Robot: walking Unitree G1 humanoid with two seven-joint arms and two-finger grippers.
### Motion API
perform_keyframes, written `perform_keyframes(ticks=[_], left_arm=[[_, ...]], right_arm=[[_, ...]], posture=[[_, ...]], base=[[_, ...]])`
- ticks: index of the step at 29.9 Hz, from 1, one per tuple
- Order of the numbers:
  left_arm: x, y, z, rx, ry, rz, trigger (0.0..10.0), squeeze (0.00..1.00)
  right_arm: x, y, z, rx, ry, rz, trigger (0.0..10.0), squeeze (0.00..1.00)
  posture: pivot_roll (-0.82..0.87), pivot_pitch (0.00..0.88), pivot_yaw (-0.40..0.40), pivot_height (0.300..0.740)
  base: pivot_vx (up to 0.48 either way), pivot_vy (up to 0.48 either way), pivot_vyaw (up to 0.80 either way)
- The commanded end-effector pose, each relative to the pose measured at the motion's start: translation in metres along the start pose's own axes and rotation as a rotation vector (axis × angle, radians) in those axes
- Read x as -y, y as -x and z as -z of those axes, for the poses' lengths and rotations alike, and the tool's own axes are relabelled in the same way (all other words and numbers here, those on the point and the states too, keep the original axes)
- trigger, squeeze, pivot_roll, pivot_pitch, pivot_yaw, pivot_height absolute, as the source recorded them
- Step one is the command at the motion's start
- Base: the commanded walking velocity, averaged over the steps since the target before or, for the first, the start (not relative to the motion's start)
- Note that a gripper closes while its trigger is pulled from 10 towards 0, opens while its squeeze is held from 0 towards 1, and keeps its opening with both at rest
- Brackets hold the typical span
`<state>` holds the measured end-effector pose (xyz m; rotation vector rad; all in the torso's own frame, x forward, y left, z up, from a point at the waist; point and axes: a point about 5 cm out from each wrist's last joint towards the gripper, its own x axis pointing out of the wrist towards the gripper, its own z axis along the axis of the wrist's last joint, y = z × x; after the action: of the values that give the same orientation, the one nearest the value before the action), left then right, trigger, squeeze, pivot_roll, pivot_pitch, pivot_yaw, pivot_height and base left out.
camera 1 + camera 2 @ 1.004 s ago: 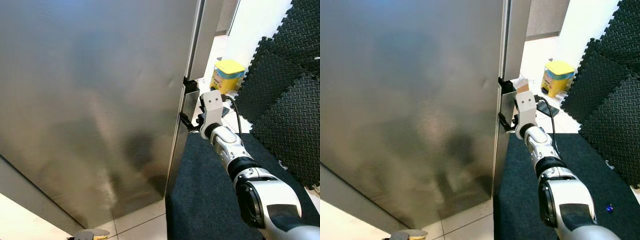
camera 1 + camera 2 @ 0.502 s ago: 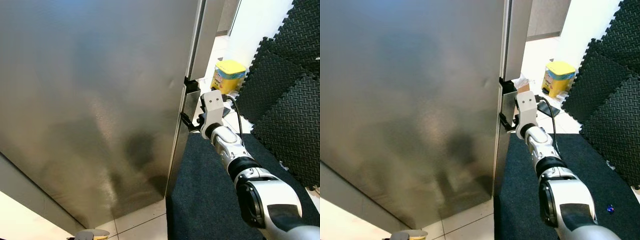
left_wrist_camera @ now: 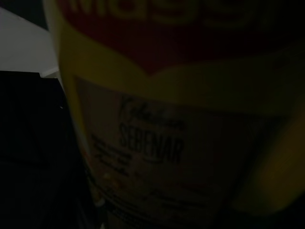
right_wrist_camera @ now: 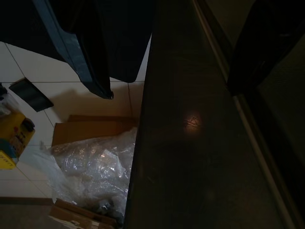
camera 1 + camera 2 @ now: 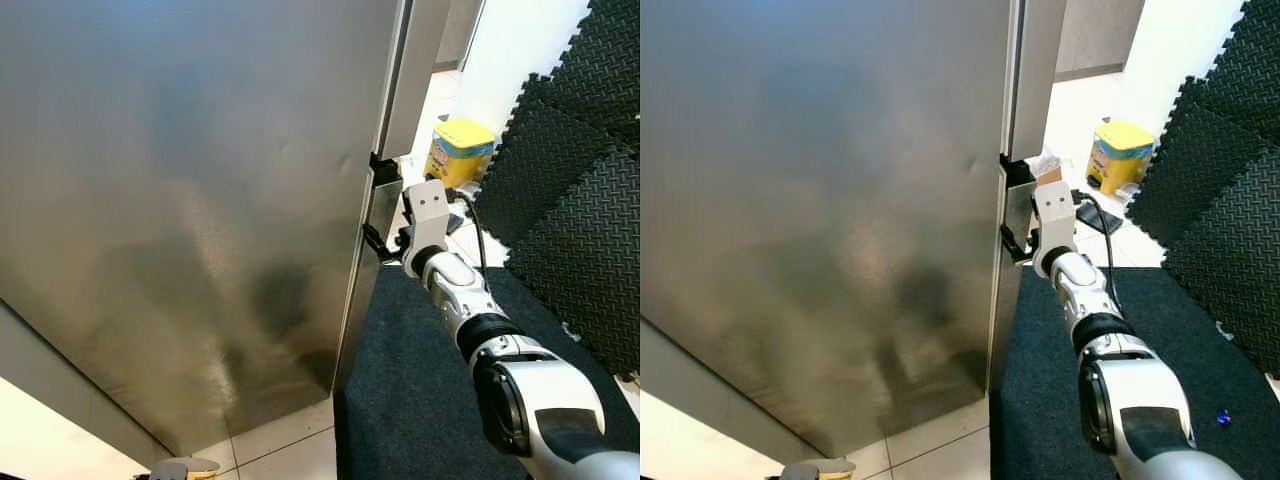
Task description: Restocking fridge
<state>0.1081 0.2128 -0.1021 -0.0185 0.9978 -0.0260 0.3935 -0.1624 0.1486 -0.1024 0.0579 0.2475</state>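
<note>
Door-opening step: right tool (image 5: 385, 215) straddles the fridge door (image 5: 200, 200) edge, fingers parted; left tool grips a yellow packet (image 3: 181, 119). Next: pull outward.

Tiled floor (image 5: 940, 455) carries a dark mat (image 5: 1040, 400) and a yellow tub (image 5: 1120, 155).

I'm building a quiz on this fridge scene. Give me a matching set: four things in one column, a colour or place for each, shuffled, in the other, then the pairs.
Things:
1. fridge door
2. tub
3. foam mats
4. right gripper

Colour or place:
A. black, leaning against the wall on the right
B. at the door's right edge, mid-height
C. brushed steel, shut
D. yellow, on the tile floor beyond the fridge

Pairs: 1-C, 2-D, 3-A, 4-B
</note>
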Motion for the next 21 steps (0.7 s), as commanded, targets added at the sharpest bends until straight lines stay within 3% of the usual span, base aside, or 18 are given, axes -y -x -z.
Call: perform_keyframes(ticks=[1, 21], left_arm=[[-0.0029, 0.0024, 0.0059, -0.023, -0.017, 0.0, 10.0, 0.0], [-0.0019, 0.0018, 0.0046, -0.02, -0.023, 0.005, 10.0, 0.0]], right_arm=[[0.0394, 0.0076, -0.0148, 0.058, -0.028, 0.194, 10.0, 0.0], [0.0454, 0.01, -0.0145, 0.057, -0.028, 0.22, 10.0, 0.0]], posture=[[-0.03, 0.092, 0.007, 0.74], [-0.03, 0.089, 0.008, 0.74]], base=[[0.0, 0.0, 0.0], [0.0, 0.0, 0.0]])
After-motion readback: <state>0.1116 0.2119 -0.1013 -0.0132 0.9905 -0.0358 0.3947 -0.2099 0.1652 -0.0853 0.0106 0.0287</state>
